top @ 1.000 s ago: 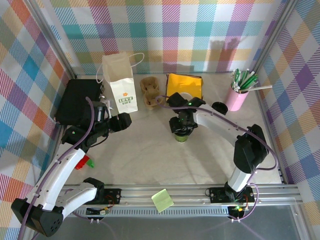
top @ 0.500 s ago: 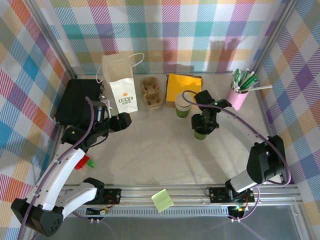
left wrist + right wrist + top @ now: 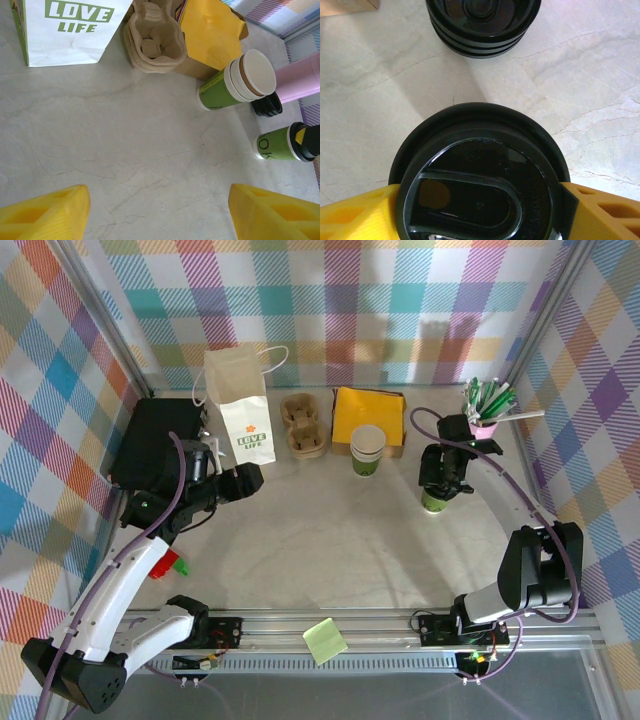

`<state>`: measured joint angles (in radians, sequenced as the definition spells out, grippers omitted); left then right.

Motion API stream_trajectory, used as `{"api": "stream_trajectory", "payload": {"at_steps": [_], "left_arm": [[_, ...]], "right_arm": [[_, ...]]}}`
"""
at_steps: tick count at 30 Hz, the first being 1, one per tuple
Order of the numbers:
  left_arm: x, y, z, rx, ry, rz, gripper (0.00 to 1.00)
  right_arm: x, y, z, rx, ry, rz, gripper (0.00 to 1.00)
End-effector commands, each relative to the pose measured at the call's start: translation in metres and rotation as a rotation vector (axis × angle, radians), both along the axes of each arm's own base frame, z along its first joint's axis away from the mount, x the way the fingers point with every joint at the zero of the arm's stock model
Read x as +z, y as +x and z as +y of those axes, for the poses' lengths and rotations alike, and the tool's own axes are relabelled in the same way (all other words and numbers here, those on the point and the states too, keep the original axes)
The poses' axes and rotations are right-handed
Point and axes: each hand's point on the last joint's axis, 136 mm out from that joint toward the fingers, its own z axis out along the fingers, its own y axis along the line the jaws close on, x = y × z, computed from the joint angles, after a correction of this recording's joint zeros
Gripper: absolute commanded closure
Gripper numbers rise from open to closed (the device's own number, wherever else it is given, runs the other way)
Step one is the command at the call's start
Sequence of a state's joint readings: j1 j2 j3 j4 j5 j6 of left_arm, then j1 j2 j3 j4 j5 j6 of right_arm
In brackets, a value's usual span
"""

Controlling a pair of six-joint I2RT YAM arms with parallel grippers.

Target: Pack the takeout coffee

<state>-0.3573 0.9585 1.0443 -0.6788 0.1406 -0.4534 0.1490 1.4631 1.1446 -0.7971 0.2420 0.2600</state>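
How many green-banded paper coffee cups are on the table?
2. An open cup stands by the yellow box; a lidded cup sits in the right hand, near the pink straw cup. The open one may be nested cups.

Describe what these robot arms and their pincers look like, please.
Both are slim jointed limbs: the left arm and right arm have white shells between chunky black joints. A purple cable loops along each. The fingers are bright yellow plastic wedges with hollow cut-outs.
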Motion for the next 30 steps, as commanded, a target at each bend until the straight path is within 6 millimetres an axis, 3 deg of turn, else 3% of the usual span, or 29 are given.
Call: {"api": "stream_trajectory", "payload": {"at_steps": [1,15,23,30], "left_arm": [[0.012,0.001,-0.002,-0.003,-0.030,-0.018,0.27],[0.013,-0.002,-0.008,-0.021,-0.068,-0.012,0.27],[0.015,0.005,-0.021,-0.051,-0.087,-0.017,0.29],[0.015,0.019,-0.052,-0.100,-0.052,-0.035,0.30]], "right_arm": [[0.001,-0.004,-0.003,0.015,0.004,-0.002,0.22],[0.011,-0.002,0.000,0.023,0.048,-0.018,0.14],[0.066,-0.001,0.005,0.044,0.089,-0.125,0.10],[0.117,-0.014,0.019,0.086,0.184,-0.262,0.10]]}}
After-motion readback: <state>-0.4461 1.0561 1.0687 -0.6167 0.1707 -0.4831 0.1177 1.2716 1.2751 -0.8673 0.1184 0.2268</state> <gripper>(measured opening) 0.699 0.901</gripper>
